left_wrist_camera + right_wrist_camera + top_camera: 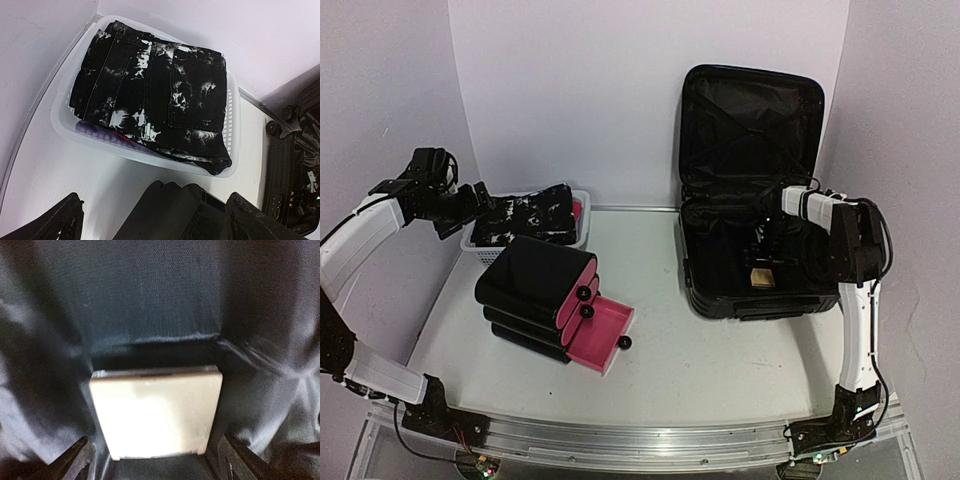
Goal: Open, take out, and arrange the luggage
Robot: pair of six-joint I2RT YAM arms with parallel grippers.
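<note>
We find the luggage (750, 120) at the right of the overhead view, lying open on the table (720, 370). Its lid stands upright against the back wall and its lower half lies flat, with black lining (150, 300) showing inside. Our right gripper (762, 258) reaches down into that lower half, just above a pale tan square block (761, 277) that rests on the lining. In the right wrist view the block fills the middle of the frame, and our fingers (70, 462) show at the two bottom corners, one on each side of it. The jaws stand spread wider than the block, with a sliver of lining visible between each finger and the block's edge, so we have hold of nothing there.

Our left gripper (485, 208) hangs at the upper left of the overhead view, beside a white perforated basket (583, 212) that holds folded black jeans (535, 215) blotched with white. Its jaws are wide apart and empty. In the left wrist view they sit in the bottom corners, and the jeans lie across the upper middle.

A small black case (535, 285) with a pink side stands in front of the basket, left of centre and well apart from the luggage, its lowest pink drawer (600, 335) pulled out.
</note>
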